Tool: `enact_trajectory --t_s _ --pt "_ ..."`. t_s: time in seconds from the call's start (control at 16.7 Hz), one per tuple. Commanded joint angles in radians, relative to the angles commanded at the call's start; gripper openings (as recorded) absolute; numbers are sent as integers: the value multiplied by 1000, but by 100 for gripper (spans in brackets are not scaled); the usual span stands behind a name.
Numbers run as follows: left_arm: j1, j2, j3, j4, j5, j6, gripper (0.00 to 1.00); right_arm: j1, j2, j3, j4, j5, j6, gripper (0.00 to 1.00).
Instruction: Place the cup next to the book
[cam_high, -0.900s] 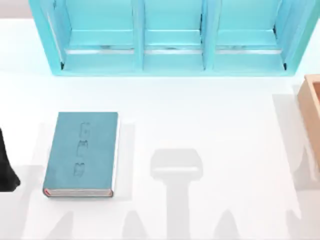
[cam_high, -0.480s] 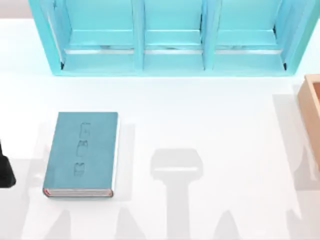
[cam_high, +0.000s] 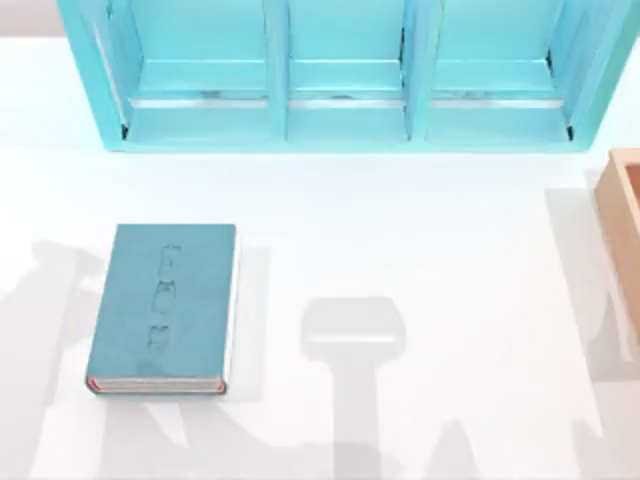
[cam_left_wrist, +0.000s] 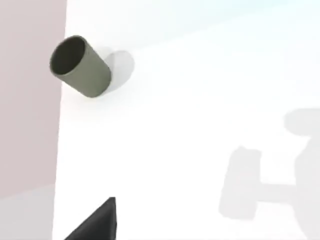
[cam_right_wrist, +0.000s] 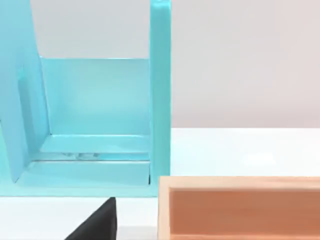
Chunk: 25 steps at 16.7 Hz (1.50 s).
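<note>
Small olive-grey round cup (cam_left_wrist: 80, 66) is seen upright at the white table's (cam_left_wrist: 200, 125) edge from the left wrist. Thick teal-blue hardcover book (cam_high: 165, 305) is laid flat left of centre. Gripper opening cannot be judged.

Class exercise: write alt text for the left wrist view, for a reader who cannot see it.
A small olive-grey cup stands on a white table close to its edge, casting a soft shadow. A dark tip of the left claw shows at the frame's border, well apart from the cup.
</note>
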Motion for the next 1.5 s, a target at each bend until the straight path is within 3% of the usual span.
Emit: enact_trajectory --t_s 0.9,1.2,1.5 --pt "43 1512 1514 -831 -376 926 100 0 0 0 0 0 0 100" --pt "40 1860 1968 -984 -519 1143 100 0 0 0 0 0 0 100" --pt "35 2051 2253 -1052 -622 1262 100 0 0 0 0 0 0 100"
